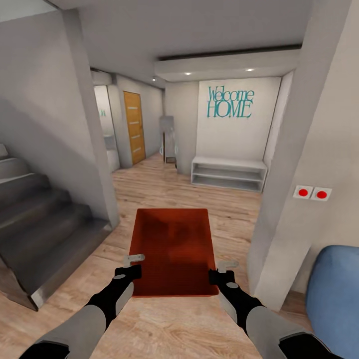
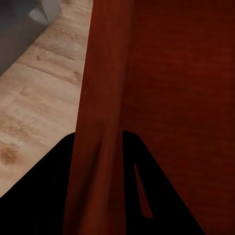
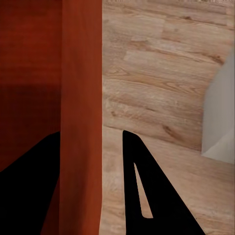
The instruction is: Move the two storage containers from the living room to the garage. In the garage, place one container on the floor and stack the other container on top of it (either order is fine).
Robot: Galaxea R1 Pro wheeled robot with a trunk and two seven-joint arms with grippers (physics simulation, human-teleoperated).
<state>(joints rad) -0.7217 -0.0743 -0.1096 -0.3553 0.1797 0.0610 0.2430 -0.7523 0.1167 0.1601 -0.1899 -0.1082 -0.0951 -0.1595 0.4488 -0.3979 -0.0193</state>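
I hold one orange-red storage container (image 1: 172, 249) level in front of me, above a light wood-plank floor (image 1: 164, 184). My left gripper (image 1: 133, 264) is shut on its left wall and my right gripper (image 1: 223, 271) on its right wall. In the left wrist view the container wall (image 2: 105, 73) runs between the left gripper's (image 2: 99, 132) dark fingers (image 2: 44, 196). The right wrist view has the container wall (image 3: 81, 88) clamped in the right gripper (image 3: 92, 132) the same way. The container's inside looks empty. The other container and the garage are out of view.
A grey staircase (image 1: 45, 219) rises at the left. A white wall corner (image 1: 294, 209) with two red buttons (image 1: 312, 193) stands at the right, with a blue sofa (image 1: 334, 299) beside it. Ahead, the hallway leads to a white shelf bench (image 1: 228, 173) and a wooden door (image 1: 133, 127).
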